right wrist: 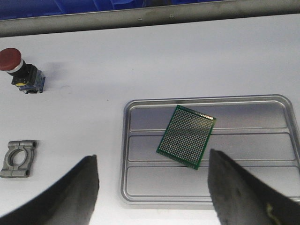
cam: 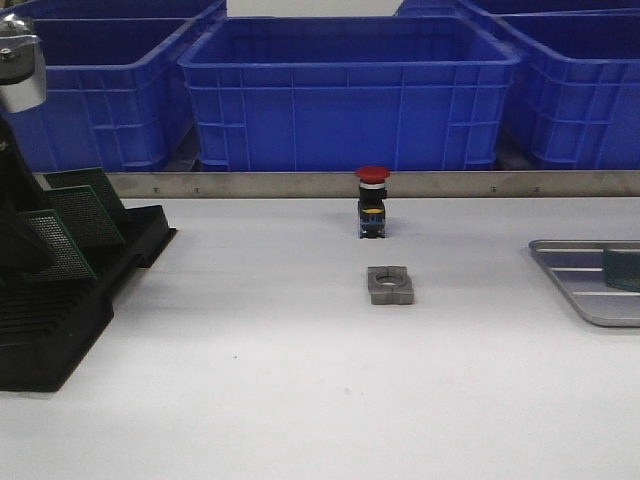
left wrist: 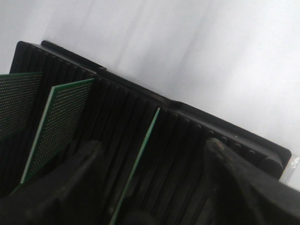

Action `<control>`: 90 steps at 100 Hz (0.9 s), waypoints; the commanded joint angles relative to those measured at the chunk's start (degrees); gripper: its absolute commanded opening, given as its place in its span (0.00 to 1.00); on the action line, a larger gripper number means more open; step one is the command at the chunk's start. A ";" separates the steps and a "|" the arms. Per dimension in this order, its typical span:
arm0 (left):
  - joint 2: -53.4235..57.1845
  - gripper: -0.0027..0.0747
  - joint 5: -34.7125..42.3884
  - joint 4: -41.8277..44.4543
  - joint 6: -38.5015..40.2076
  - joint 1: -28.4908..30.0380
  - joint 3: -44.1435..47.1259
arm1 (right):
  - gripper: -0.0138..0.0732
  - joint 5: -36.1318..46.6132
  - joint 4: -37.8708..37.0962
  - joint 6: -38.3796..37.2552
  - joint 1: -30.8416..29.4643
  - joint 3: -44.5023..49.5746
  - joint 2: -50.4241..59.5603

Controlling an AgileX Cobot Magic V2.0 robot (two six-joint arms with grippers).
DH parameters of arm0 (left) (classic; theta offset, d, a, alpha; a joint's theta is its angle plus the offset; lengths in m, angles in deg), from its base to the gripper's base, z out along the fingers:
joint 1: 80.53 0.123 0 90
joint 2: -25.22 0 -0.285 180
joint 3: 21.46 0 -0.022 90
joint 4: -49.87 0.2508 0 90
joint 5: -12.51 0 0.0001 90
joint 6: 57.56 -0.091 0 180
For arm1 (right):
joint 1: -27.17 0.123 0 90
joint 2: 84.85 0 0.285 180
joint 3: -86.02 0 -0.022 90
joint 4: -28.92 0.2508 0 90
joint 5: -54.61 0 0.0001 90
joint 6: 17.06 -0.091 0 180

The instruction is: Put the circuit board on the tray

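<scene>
The silver-grey tray (right wrist: pixel 140 187) lies on the white table, with one green circuit board (right wrist: pixel 187 136) flat in it. In the front view the tray (cam: pixel 585 300) is at the right edge with that board (cam: pixel 622 270) on it. My right gripper (right wrist: pixel 154 194) is open and empty, hovering above the tray's near side. My left gripper (left wrist: pixel 150 187) is open over the black slotted rack (left wrist: pixel 187 140). Its fingers (left wrist: pixel 79 178) stand on either side of an edge-on green board (left wrist: pixel 143 154) and do not touch it. More boards (left wrist: pixel 61 122) stand in the rack.
The rack (cam: pixel 60 330) with several upright boards (cam: pixel 85 215) sits at the front left. A red push button (cam: pixel 372 200) and a grey metal clamp (cam: pixel 390 285) stand mid-table. Blue bins (cam: pixel 350 90) line the back behind a metal rail.
</scene>
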 commanded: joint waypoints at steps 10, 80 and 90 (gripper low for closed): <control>1.74 0.25 1.72 -1.29 0.14 0.06 -1.74 | 0.75 2.95 -0.41 0.48 0.23 -1.35 1.61; 9.81 0.01 -3.13 2.58 0.14 0.06 -1.74 | 0.75 4.49 -0.41 0.82 0.23 -1.35 1.63; 12.66 0.01 -6.59 2.58 0.14 0.06 -1.74 | 0.75 4.20 -0.41 1.38 0.23 -1.35 1.75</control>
